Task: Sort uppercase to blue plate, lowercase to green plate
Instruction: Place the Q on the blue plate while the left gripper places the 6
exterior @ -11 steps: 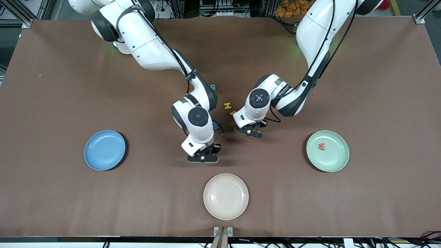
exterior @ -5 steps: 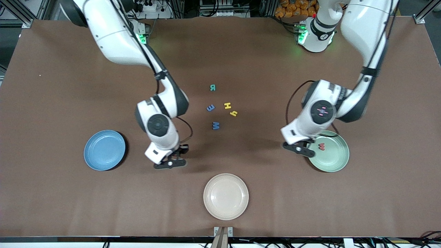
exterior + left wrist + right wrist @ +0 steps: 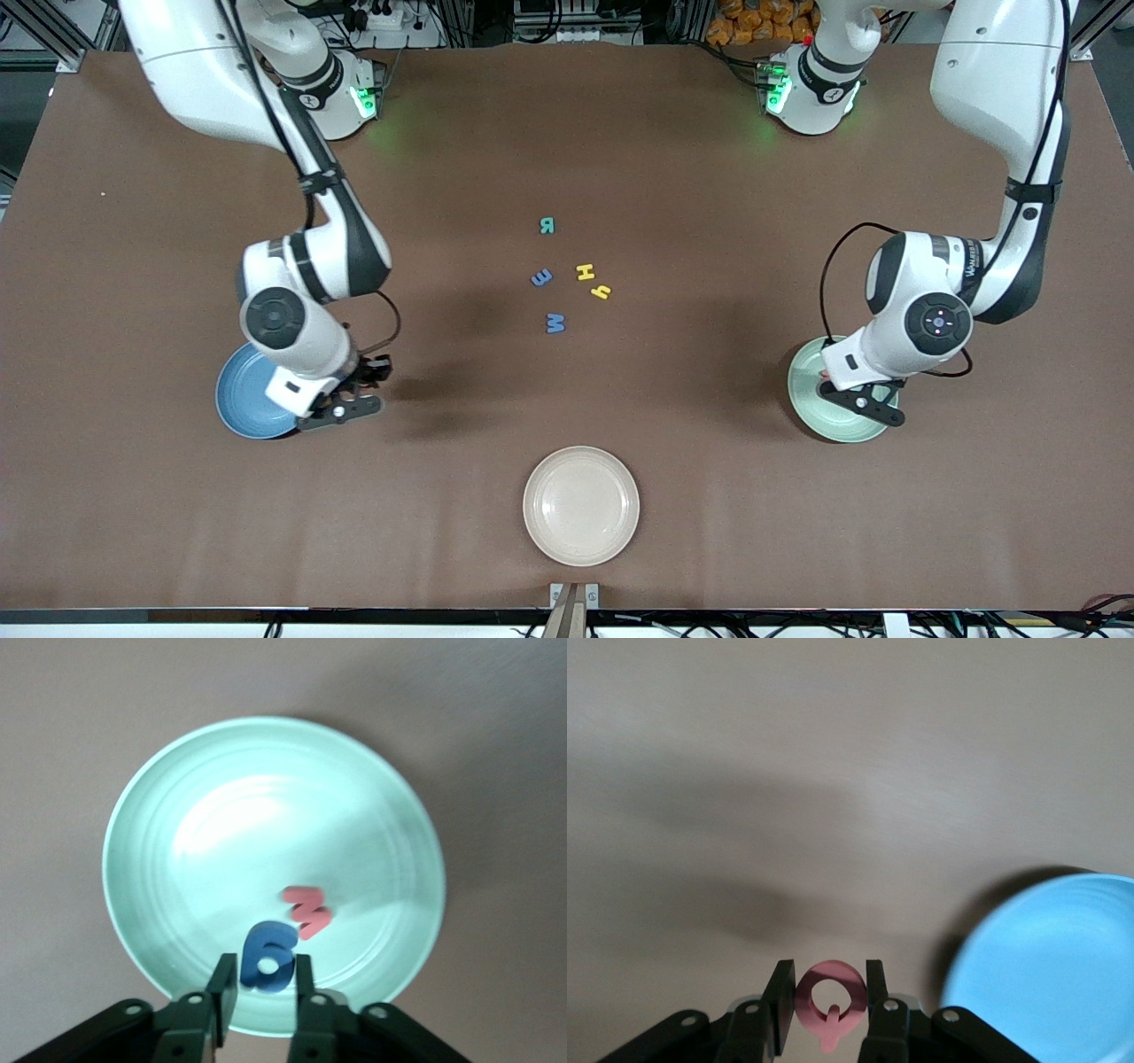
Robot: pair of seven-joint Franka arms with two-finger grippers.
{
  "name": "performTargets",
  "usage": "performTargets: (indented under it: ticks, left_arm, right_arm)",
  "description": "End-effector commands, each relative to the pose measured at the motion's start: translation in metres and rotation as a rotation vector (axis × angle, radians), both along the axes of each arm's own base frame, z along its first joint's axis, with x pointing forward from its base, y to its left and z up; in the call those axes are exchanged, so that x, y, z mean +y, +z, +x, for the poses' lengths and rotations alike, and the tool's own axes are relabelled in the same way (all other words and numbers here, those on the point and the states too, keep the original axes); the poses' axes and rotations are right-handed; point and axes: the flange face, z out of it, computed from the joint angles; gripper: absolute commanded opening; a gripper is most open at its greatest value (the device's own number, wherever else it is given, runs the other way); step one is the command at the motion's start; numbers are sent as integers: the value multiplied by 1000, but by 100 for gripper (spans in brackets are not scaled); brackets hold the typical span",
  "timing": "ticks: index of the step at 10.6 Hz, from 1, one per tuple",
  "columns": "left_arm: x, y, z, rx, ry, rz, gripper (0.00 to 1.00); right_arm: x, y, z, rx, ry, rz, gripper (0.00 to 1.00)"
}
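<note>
Front view, from the right arm's end of the table: blue plate (image 3: 252,403), its edge under the right claw (image 3: 341,412); only the right wrist view shows that claw's fingers clamped on the red Q (image 3: 830,1000), over bare table (image 3: 177,496) just beside the plate. Mid-table, loose: teal R (image 3: 547,226), blue e (image 3: 541,277), yellow H (image 3: 585,271), yellow h (image 3: 601,291), blue M (image 3: 555,323); cream plate (image 3: 580,505) nearest the camera. Left claw (image 3: 864,403) over the green plate (image 3: 811,408); the left wrist view shows its fingers about the blue g-like letter (image 3: 267,957), with the red w (image 3: 307,909) lying in the plate.
</note>
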Motion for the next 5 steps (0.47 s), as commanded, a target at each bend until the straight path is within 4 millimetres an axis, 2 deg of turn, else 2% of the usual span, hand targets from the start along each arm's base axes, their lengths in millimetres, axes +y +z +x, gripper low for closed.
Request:
performTargets:
  ticks: [1,2,3,5]
  left_arm:
    - [-13,1,-2,-3,4,-33,100]
    - [-24,3,-4,-5,3,-43,100]
    - [-44,4,-8,-3,-2,-53,100]
    - [-103,9,-25,-3,128,-85,100]
  right_arm:
    - [-56,10,-7,7,89,8,0]
    - [-81,10,-4,13,132,8,0]
    - [-107,10,-1,17,180,9,0]
    - [-130,7,0,27,252,11,0]
